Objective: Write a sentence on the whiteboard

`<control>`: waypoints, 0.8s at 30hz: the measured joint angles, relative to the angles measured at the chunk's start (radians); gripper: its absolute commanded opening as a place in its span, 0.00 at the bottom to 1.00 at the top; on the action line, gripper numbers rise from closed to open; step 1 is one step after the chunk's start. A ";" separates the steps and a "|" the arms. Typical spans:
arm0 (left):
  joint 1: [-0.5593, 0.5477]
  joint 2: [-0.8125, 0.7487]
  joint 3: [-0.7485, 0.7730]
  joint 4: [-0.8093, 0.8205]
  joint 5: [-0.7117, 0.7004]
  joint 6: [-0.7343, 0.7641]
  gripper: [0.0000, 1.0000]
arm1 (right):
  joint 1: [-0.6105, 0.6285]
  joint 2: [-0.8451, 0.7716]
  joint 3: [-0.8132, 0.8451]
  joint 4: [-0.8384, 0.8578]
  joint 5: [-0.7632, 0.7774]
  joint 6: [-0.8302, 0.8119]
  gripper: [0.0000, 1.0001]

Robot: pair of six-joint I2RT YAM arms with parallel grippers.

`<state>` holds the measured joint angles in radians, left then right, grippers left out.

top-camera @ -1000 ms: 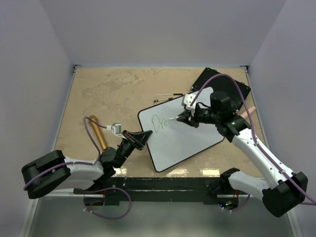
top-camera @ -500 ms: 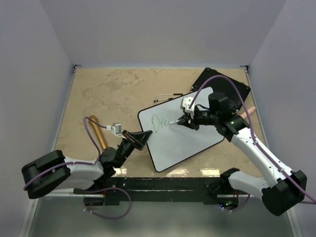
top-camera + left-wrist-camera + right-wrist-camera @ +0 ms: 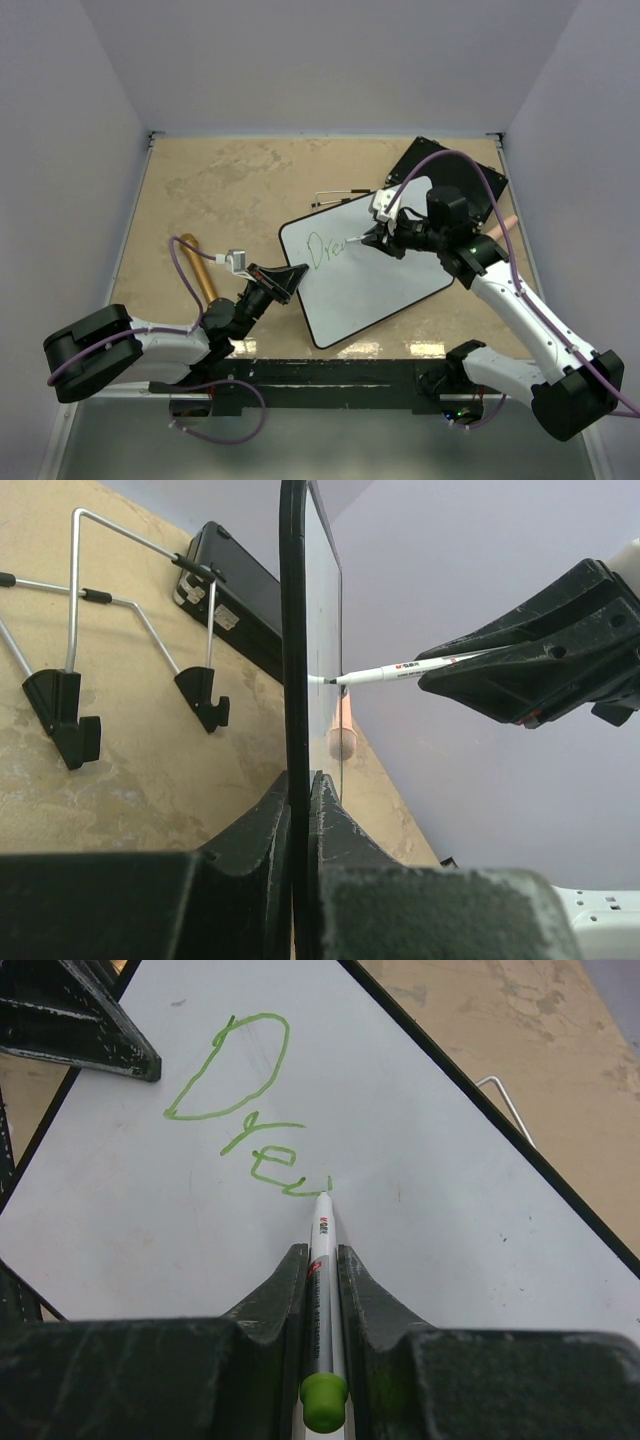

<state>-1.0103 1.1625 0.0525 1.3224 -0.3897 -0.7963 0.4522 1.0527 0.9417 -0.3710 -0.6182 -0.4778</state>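
whiteboard [image 3: 291, 630] edge between left fingers [image 3: 250, 830], marker [image 3: 322, 1245] touching

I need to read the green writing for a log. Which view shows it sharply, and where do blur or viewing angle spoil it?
Right wrist: the green writing on the whiteboard is sharp and evenly lit; only the near fingers and the end of the marker are soft. Top external: the writing is small and barely legible. Left wrist: the whiteboard is edge-on, no writing shows, and the close fingers are blurred.

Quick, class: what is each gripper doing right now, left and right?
The left gripper is closed on the edge of the whiteboard.
The right gripper is closed on the green marker, tip on the board.
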 measured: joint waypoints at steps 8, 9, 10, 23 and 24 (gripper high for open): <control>0.000 0.000 0.000 0.000 0.000 0.000 0.00 | -0.001 0.003 0.000 0.029 0.002 0.018 0.00; 0.000 0.000 0.000 0.000 0.000 0.000 0.00 | -0.001 0.005 0.000 0.034 0.000 0.019 0.00; 0.000 0.000 0.000 0.000 0.000 0.000 0.00 | -0.001 0.006 0.000 0.036 -0.001 0.021 0.00; 0.000 0.000 0.000 0.000 0.000 0.000 0.00 | -0.001 0.008 0.000 0.039 -0.004 0.021 0.00; 0.000 -0.001 0.000 0.000 0.000 0.000 0.00 | -0.001 0.007 -0.001 0.037 -0.004 0.019 0.00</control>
<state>-1.0103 1.1618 0.0525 1.3220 -0.3897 -0.7963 0.4511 1.0599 0.9405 -0.3340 -0.6224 -0.4587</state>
